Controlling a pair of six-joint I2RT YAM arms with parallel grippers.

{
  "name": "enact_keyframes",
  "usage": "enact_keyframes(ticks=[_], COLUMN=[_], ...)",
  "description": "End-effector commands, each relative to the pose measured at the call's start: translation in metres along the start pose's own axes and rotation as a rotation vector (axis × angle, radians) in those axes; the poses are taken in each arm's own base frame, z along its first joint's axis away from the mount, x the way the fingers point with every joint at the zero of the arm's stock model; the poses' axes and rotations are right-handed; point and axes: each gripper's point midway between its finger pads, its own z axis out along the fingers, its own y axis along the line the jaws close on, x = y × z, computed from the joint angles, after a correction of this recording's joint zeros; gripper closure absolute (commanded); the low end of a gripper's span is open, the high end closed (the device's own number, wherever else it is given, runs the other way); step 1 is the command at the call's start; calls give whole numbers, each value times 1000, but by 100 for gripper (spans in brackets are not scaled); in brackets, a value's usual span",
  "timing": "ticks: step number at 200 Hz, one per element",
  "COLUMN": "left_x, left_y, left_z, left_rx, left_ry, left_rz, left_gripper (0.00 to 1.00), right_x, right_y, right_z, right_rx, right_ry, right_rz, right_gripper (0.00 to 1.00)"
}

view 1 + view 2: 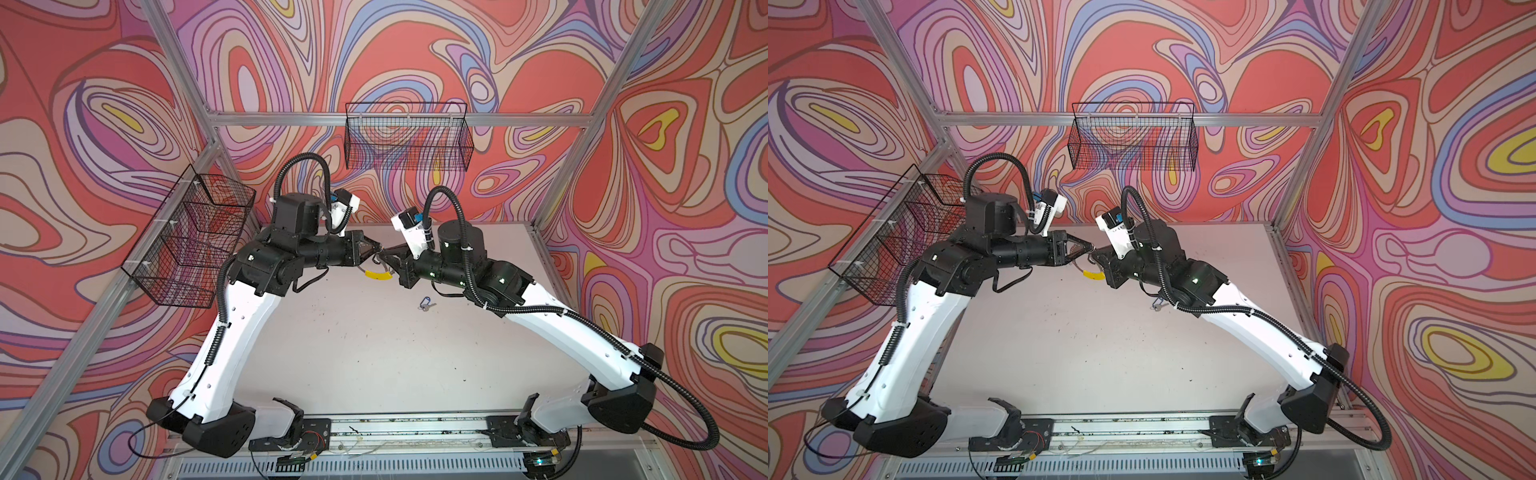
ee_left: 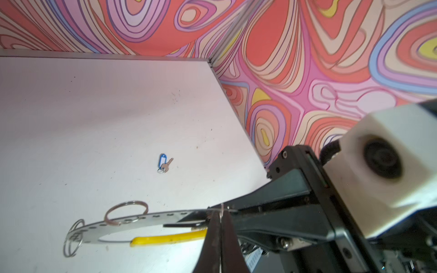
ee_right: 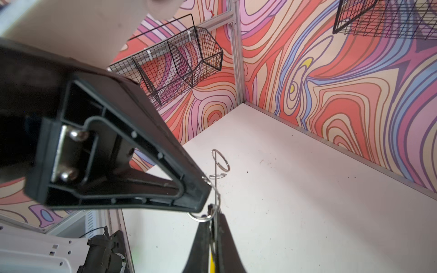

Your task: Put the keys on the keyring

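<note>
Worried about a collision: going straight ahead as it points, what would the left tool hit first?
Likely the right tool, tips almost against the left tool, which pinches a wire ring at the keyring.

Speckled white table [image 1: 353, 353] — one blue-tagged key [image 1: 424, 304] flat on it, right of centre.

The right arm [image 1: 1246, 320] half-hides the blue-tagged key [image 1: 1158, 306] in a top view; the keyring [image 1: 1093, 274] shows little but its yellow piece.
</note>
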Motion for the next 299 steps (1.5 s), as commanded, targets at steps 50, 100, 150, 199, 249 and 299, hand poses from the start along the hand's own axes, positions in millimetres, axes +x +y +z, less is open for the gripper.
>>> enact_keyframes(ticks=[50, 100, 150, 199, 249, 299], left_x=[104, 63, 29, 30, 32, 30], left_y=[38, 32, 20, 43, 52, 48], left_z=[-9, -11, -19, -6, 0, 8], left_rx=[-96, -46, 134, 177, 191, 244], left_ry=[387, 169, -107, -252, -296, -284], left_rz=[88, 67, -97, -383, -442, -458], left_gripper=[100, 76, 54, 52, 55, 62], right_x=[44, 40, 44, 38, 31, 32], right_y=[3, 18, 18, 9, 4, 1], right_z=[22, 25, 22, 20, 22, 26], right_rx=[-108, -206, -212, -166, -138, -129], right_ry=[218, 138, 85, 6, -44, -45], right_rz=[-21, 91, 153, 180, 187, 189], right_gripper=[100, 100, 100, 100, 100, 100])
